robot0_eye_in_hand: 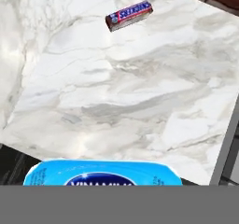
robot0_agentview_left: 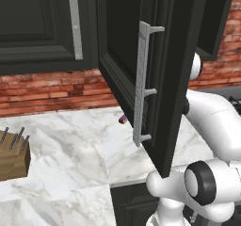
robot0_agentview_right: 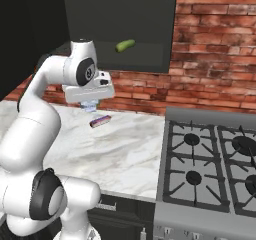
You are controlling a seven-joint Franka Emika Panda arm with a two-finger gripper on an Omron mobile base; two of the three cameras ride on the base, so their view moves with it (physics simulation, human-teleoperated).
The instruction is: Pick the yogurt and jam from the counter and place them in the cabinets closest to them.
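The gripper [robot0_agentview_right: 90,105] is closed on a blue-topped yogurt [robot0_eye_in_hand: 102,174], held above the counter [robot0_agentview_right: 120,149]. A green vegetable [robot0_agentview_right: 125,45] is seen inside the open cabinets [robot0_agentview_left: 127,41]. A candy bar [robot0_eye_in_hand: 129,15] lies on the marble beside the gas stove [robot0_agentview_right: 210,159]. The yogurt is cut off below.
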